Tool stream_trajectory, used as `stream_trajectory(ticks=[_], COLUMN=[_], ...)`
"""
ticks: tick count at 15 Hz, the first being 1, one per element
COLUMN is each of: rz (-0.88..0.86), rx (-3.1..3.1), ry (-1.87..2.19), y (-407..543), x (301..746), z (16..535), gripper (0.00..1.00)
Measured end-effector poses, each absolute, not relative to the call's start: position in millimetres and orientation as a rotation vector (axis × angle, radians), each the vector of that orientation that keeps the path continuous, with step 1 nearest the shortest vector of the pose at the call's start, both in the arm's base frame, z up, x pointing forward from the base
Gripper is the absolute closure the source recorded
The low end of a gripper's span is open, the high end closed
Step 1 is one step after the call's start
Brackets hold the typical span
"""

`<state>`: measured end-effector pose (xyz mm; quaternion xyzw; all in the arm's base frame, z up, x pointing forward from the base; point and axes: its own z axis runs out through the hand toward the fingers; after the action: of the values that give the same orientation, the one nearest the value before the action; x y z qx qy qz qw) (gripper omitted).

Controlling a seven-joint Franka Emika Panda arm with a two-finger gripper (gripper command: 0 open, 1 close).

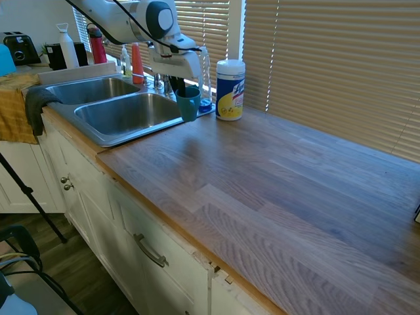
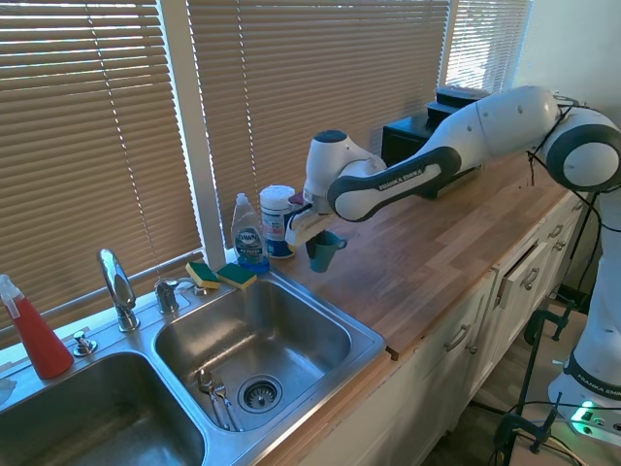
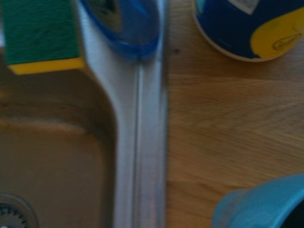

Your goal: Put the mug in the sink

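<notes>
The small teal mug (image 1: 188, 104) (image 2: 322, 250) hangs in the air, lifted off the wooden counter, just above the sink's right rim. My gripper (image 1: 186, 90) (image 2: 314, 236) is shut on its rim from above. In the wrist view the mug's rim (image 3: 259, 205) shows at the lower right, with the sink's rim (image 3: 142, 142) and basin beside it. The double stainless sink (image 1: 98, 131) (image 2: 374, 340) lies directly to the mug's side; its nearer basin holds some utensils (image 2: 213, 393) by the drain.
A white-and-yellow wipes canister (image 1: 230, 90) (image 2: 277, 220) and a blue dish soap bottle (image 2: 248, 234) stand behind the mug. Two green-yellow sponges (image 2: 221, 276) rest on the sink's back ledge by the faucet (image 2: 118, 289). A red spray bottle (image 2: 34, 330) stands far left.
</notes>
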<state>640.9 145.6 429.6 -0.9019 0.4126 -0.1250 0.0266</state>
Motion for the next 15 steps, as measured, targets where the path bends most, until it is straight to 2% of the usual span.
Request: stream_trajectory(ticks=[3,6,10,15], rz=[-0.424,-0.436,-0.428,-0.461], rx=[-2.820,-2.842,-2.854,-2.849], ry=[1.174,1.117,1.100,1.197], y=[220.6,292.8,351.9,337.6], x=[619.0,616.2,643.7,700.1], z=[434.6,413.9,356.0,296.1], gripper=[1.00,1.00,1.00,1.00])
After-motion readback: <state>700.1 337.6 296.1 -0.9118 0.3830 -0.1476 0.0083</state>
